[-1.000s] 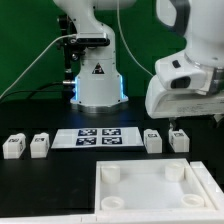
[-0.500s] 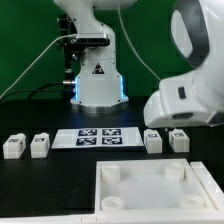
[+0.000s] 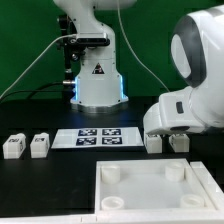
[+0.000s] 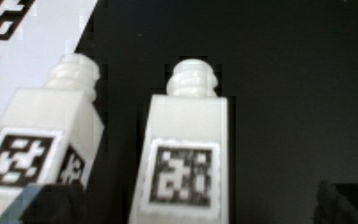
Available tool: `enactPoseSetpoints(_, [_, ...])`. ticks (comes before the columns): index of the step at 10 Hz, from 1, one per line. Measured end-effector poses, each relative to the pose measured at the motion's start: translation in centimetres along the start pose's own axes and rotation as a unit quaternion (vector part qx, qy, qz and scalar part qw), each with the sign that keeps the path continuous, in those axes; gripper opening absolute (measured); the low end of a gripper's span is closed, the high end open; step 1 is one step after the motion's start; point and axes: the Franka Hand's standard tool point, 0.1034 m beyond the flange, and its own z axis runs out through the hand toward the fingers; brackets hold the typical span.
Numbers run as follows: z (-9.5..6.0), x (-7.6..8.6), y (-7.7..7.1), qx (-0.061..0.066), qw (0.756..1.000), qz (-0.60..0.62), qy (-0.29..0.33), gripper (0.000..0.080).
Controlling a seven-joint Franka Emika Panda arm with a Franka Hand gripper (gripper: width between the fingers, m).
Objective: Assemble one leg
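Note:
Four small white legs with marker tags lie on the black table. Two lie at the exterior view's left (image 3: 12,147) (image 3: 39,146), and two at its right (image 3: 154,142) (image 3: 180,142). My gripper (image 3: 176,131) is low over the right pair, its fingers mostly hidden behind the white hand. In the wrist view the gripper (image 4: 194,206) is open. Its dark fingertips (image 4: 30,206) stand on either side of one leg (image 4: 190,140) without touching it. The neighbouring leg (image 4: 44,125) lies beside it.
The marker board (image 3: 97,137) lies between the two pairs of legs and also shows in the wrist view (image 4: 19,40). A large white square panel (image 3: 150,196) with round corner sockets lies at the front. The robot base (image 3: 97,85) stands behind.
The arm has come down and a little toward the exterior view's left, settling low over the right pair of legs. The legs have not moved.

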Motion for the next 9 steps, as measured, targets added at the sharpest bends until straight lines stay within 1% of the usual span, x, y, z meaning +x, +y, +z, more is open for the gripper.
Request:
enactPoseSetpoints(1, [0.83,0.09,-0.15,-0.002,1.000,0.000,-0.005,0.0649])
enactPoseSetpoints(3, [1.67,0.36,-0.26,-0.002,1.000,0.000,-0.011,0.0649])
enactPoseSetpoints(6, [1.78,0.54,-0.33,-0.003,1.000,-0.001,-0.015,0.0649])
enactPoseSetpoints(7, [1.79,0.53,-0.32,-0.003,1.000,-0.001,-0.015,0.0529])
enactPoseSetpoints(8, [1.79,0.54,-0.32,-0.003,1.000,-0.001,-0.016,0.0383])
enactPoseSetpoints(9, [1.79,0.53,-0.32,-0.003,1.000,-0.001,-0.016,0.0288])
